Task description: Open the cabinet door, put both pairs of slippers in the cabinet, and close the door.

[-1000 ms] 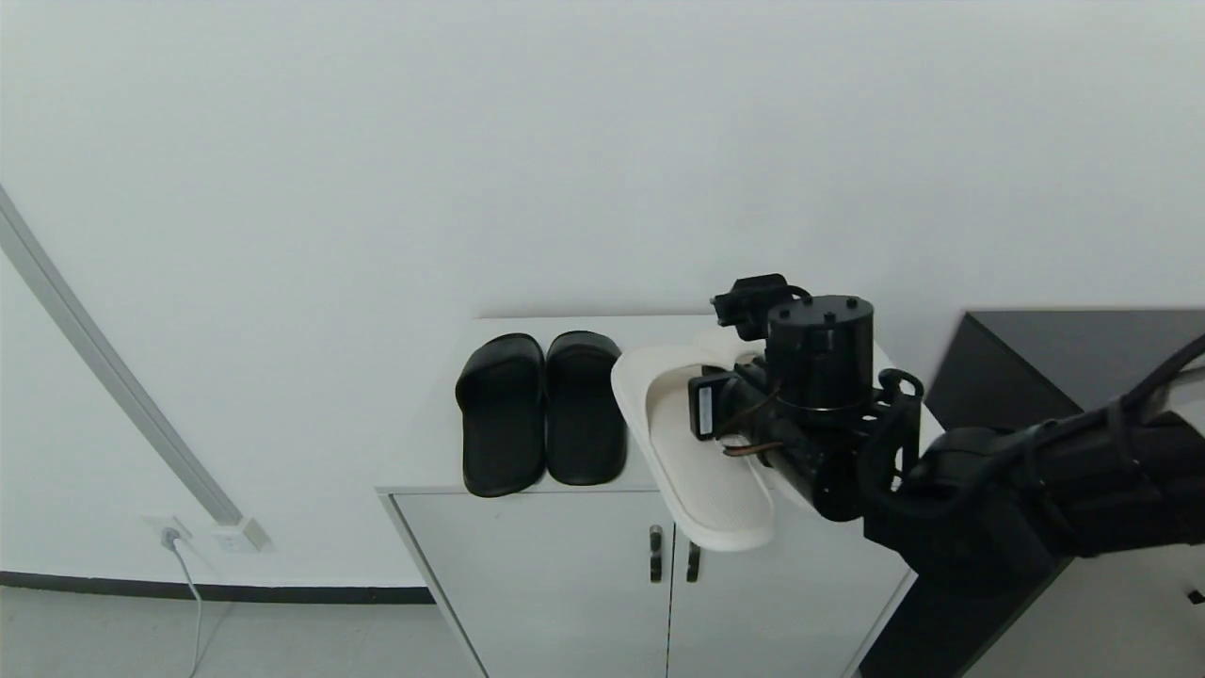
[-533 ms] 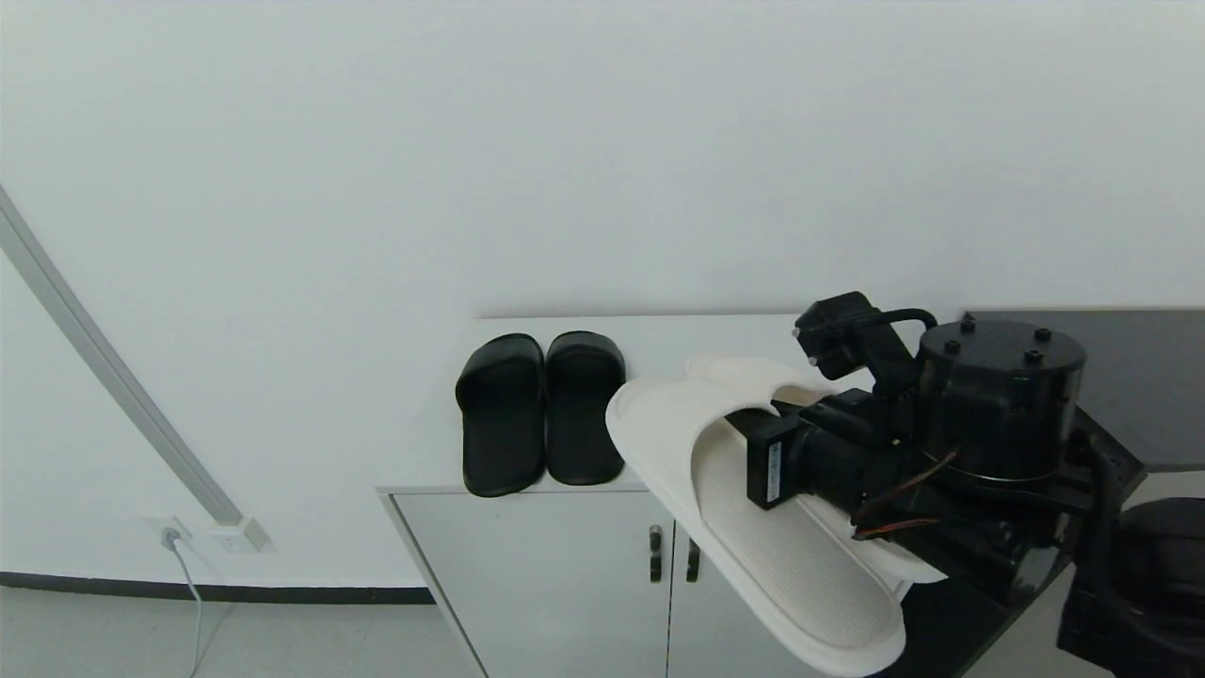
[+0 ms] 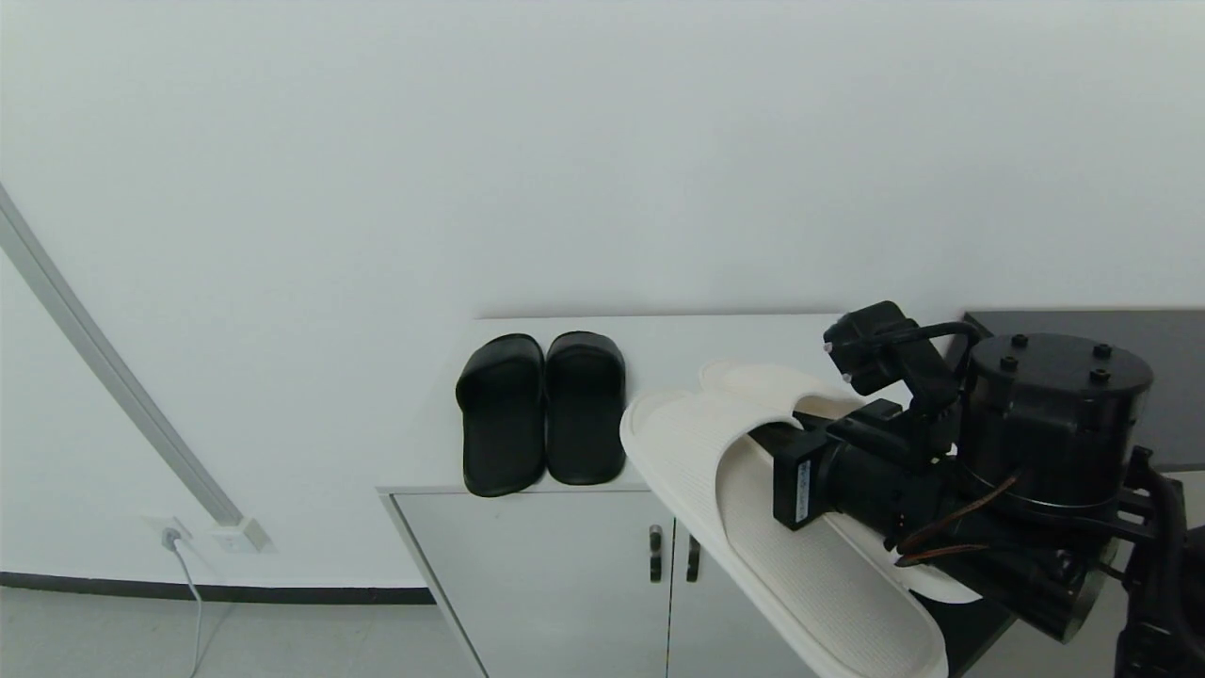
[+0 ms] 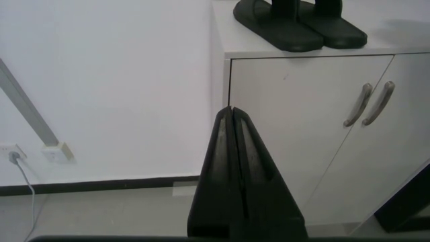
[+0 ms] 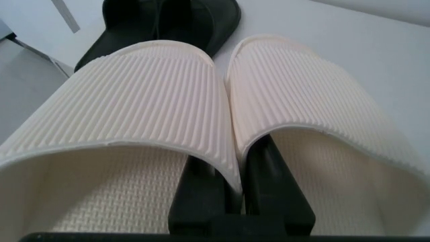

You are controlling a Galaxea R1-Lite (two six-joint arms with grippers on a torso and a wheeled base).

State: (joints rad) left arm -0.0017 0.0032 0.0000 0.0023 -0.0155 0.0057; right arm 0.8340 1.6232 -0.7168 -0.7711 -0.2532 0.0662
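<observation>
White wall backs the closed cabinet [image 3: 527, 584]. The right gripper [image 5: 238, 181] clamps the white slippers [image 3: 697, 443] by their adjoining straps, held above the cabinet's front edge, toes toward the wall, heels slanting down toward the robot. The black slippers [image 3: 541, 414] lie on top, toes toward the wall too. The left gripper [image 4: 233, 134] is pressed together, empty.

Conduit [image 3: 104, 363]: grey, slanting down the wall [image 3: 602, 141].
Socket [image 3: 168, 535]: at conduit's foot, cable [image 3: 195, 603] plugged in.
Skirting [image 3: 216, 593]: black.

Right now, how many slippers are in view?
4. Two black slippers lie side by side on the cabinet top. Two white slippers are clamped together in the right gripper, held up to the right of the black ones. None looks hidden.
</observation>
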